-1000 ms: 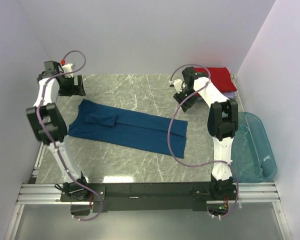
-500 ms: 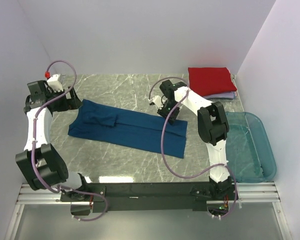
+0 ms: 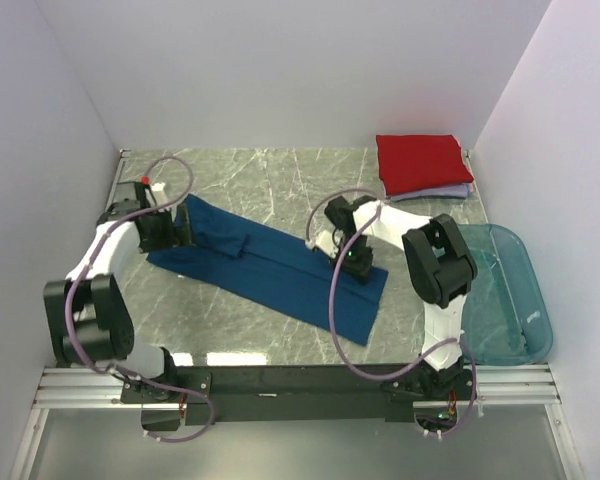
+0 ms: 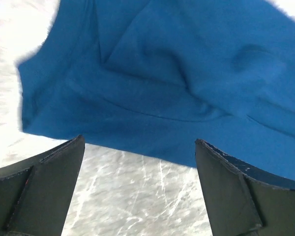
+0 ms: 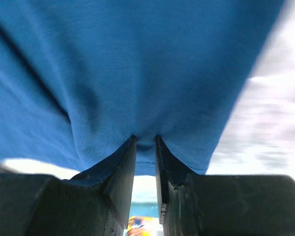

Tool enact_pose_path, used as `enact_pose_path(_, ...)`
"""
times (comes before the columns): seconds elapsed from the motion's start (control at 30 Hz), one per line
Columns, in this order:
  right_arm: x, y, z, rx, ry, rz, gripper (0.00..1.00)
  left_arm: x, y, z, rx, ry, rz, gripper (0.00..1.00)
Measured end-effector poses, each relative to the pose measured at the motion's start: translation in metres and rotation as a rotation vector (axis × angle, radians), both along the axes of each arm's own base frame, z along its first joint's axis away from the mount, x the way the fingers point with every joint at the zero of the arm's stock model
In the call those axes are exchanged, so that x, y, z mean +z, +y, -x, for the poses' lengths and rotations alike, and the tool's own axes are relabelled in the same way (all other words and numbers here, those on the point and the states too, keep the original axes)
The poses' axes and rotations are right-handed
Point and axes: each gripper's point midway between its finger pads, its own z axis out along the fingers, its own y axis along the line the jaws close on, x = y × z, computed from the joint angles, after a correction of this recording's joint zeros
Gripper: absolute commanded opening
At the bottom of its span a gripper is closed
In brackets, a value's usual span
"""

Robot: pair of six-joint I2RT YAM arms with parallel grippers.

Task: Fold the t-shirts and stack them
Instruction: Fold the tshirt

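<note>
Dark blue t-shirt (image 3: 270, 268), plain, no print showing. Red t-shirt (image 3: 418, 160) over pale lavender t-shirt (image 3: 450, 192). Tub (image 3: 515, 290) translucent teal. Table (image 3: 270, 175) grey-green marble, white veins. Arms (image 3: 395, 215) white with black joints, cables (image 3: 332, 300) mauve. Walls (image 3: 280, 70) pale lilac-white.

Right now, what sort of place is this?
Likely a robot lab cell, not a home: bare white walls enclose a marble-patterned table with a metal mounting rail along its near edge.

The red t-shirt (image 3: 423, 160) is hiding the pale lavender t-shirt (image 3: 458, 192) — only an edge is peeking out. The dark blue t-shirt (image 4: 187, 73) is running off the left wrist view, and the bench (image 5: 275, 113) is blurring in the right.
</note>
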Motion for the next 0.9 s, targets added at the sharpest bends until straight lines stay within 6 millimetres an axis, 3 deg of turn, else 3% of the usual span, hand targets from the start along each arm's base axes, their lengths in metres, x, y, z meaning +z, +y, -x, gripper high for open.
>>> enact_pose_path(0.1, 0.0, 0.002, 0.034, 0.047, 0.061, 0.014, 0.3, -0.031, -0.013, -0.002, -0.009, 0.097, -0.006, 0.88)
enact_pose_path(0.13, 0.001, 0.004, 0.043, 0.056, 0.08, 0.009, 0.3, -0.042, -0.017, -0.003, -0.01, 0.134, -0.007, 0.79)
enact_pose_path(0.27, 0.004, 0.012, 0.068, 0.061, 0.146, -0.022, 0.32, -0.081, -0.023, -0.011, -0.011, 0.265, -0.051, 0.65)
enact_pose_path(0.4, 0.013, 0.013, 0.069, 0.009, 0.143, -0.055, 0.39, -0.083, -0.025, -0.037, 0.001, 0.274, -0.1, 0.57)
enact_pose_path(0.5, 0.027, 0.011, 0.058, -0.061, 0.117, -0.093, 0.43, -0.085, -0.026, -0.06, -0.004, 0.273, -0.146, 0.54)
enact_pose_path(0.6, 0.041, 0.008, 0.039, -0.125, 0.072, -0.138, 0.43, -0.085, -0.029, -0.104, -0.018, 0.254, -0.177, 0.54)
enact_pose_path(0.7, 0.051, 0.003, 0.027, -0.162, 0.033, -0.168, 0.43, -0.079, -0.033, -0.173, -0.032, 0.161, -0.198, 0.63)
enact_pose_path(0.73, 0.052, 0.002, 0.027, -0.165, 0.031, -0.173, 0.43, -0.076, -0.035, -0.197, -0.038, 0.125, -0.199, 0.74)
enact_pose_path(0.8, 0.055, 0.007, 0.028, -0.158, 0.039, -0.192, 0.43, -0.07, -0.039, -0.254, -0.048, 0.003, -0.2, 0.87)
enact_pose_path(0.83, 0.055, 0.011, 0.029, -0.151, 0.043, -0.203, 0.42, -0.067, -0.042, -0.272, -0.057, -0.041, -0.193, 0.97)
enact_pose_path(0.9, 0.057, 0.021, 0.031, -0.128, 0.049, -0.222, 0.42, -0.064, -0.046, -0.288, -0.065, -0.093, -0.18, 0.99)
